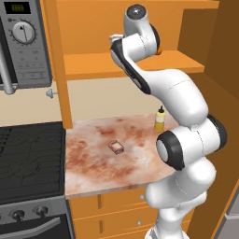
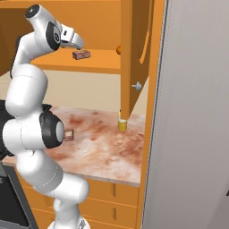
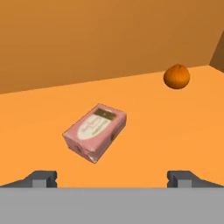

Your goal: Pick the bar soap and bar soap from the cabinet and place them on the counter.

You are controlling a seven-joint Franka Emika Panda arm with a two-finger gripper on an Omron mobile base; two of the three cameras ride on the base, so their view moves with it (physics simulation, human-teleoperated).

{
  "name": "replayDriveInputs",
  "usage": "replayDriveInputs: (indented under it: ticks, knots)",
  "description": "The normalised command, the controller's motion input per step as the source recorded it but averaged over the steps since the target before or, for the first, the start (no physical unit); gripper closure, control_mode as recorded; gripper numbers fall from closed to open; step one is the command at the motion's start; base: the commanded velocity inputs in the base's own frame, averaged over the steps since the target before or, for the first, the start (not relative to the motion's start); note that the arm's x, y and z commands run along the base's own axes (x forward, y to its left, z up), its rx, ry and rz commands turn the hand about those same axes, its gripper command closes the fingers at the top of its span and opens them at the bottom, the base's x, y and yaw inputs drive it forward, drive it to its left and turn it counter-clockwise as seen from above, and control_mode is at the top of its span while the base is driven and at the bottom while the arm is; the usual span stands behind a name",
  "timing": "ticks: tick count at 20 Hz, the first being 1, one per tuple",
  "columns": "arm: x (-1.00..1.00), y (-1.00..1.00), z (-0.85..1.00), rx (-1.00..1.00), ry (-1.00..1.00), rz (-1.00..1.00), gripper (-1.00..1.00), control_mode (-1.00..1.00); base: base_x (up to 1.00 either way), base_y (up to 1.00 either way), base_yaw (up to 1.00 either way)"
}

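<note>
Status, judged from how things lie: about half done.

Soap 1 (image 1: 116, 147) lies flat on the desk (image 1: 93, 172), out in the middle of the slab, well clear of the bottle (image 1: 159, 119) that stands toward the back wall. In the right base view it is just a pinkish sliver (image 2: 69, 134) showing past the arm's elbow joint. Nothing is touching it. I count this one as delivered.

Soap 2 (image 3: 95, 131) is on the shelf (image 3: 39, 113) of the cabinet (image 1: 60, 70), lying flat with its pale label face up and turned diagonally to the hand camera. The right base view shows it (image 2: 81, 54) on the shelf just beyond the hand. An orange (image 3: 176, 76) sits on the same shelf, farther back than soap 2 and apart from it; not a task item.

Pincer (image 3: 112, 177): released, jaws spread fully wide, nothing between them. The two fingertips (image 3: 41, 178) sit at either side of the hand view with soap 2 ahead of them and roughly centred between, not yet touched. The hand (image 2: 71, 39) is up at shelf height, inside the cabinet opening.

Left to do, as I read it: advance onto soap 2, probably rotate the wrist to square the jaws to its skewed sides, close, lift out past the shelf edge, and set it down on the desk. The spot beside soap 1 looks free.
</note>
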Motion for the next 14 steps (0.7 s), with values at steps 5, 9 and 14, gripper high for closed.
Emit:
replayDriveInputs:
  ticks: [5, 9, 14]
  knots:
    - [0.09, 0.01, -0.1, 0.0, -0.18, 0.0, -1.0, -1.0, 0.0, 0.0, 0.0]
    - [0.1, 0.0, -0.25, 0.0, -0.11, 0.0, -1.0, -1.0, 0.0, 0.0, 0.0]
    - [0.29, 0.02, -0.01, 0.0, 0.01, -0.01, -1.0, -1.0, 0.0, 0.0, 0.0]
